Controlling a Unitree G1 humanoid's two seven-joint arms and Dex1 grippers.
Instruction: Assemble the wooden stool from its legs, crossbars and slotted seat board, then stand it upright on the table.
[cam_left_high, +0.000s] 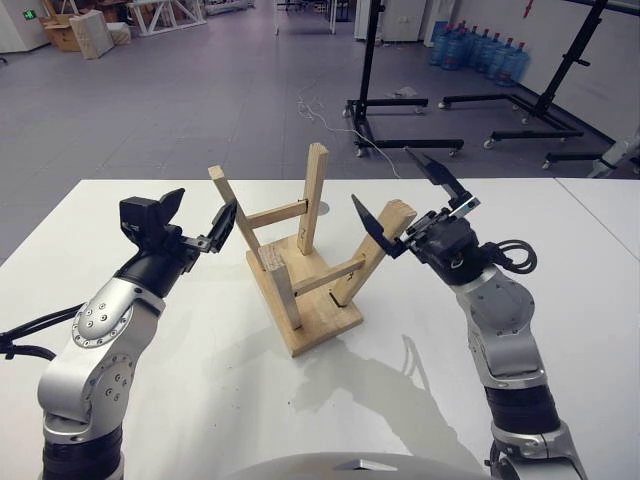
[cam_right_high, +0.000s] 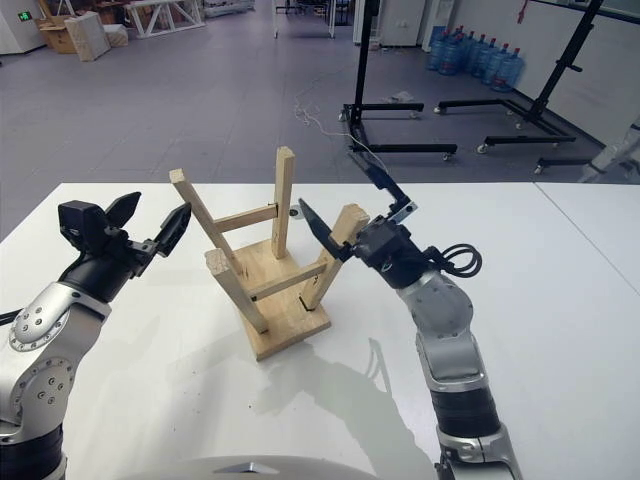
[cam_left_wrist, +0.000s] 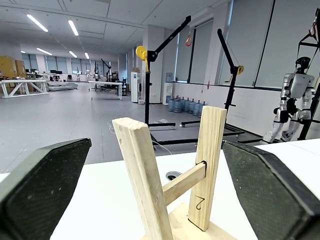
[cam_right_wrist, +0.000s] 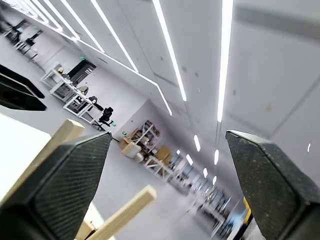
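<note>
The wooden stool (cam_left_high: 320, 310) rests upside down in the middle of the white table (cam_left_high: 200, 400), seat board flat on the surface and legs pointing up. Crossbars (cam_left_high: 275, 213) join the legs. My left gripper (cam_left_high: 198, 218) is open, level with the far-left leg (cam_left_high: 232, 215), just to its left and not touching it. In the left wrist view two legs (cam_left_wrist: 142, 175) stand ahead between the open fingers (cam_left_wrist: 42, 190). My right gripper (cam_left_high: 380, 175) is open too, one finger beside the top of the right leg (cam_left_high: 375, 250). The right wrist view has one leg end (cam_right_wrist: 125, 210) between its pads (cam_right_wrist: 275, 185).
A round hole (cam_left_high: 320, 208) lies in the tabletop behind the stool. A second table (cam_left_high: 610, 210) adjoins on the right. Black wheeled stands (cam_left_high: 400, 110) and water bottles (cam_left_high: 480, 45) are on the floor beyond the far edge. The near tabletop is bare.
</note>
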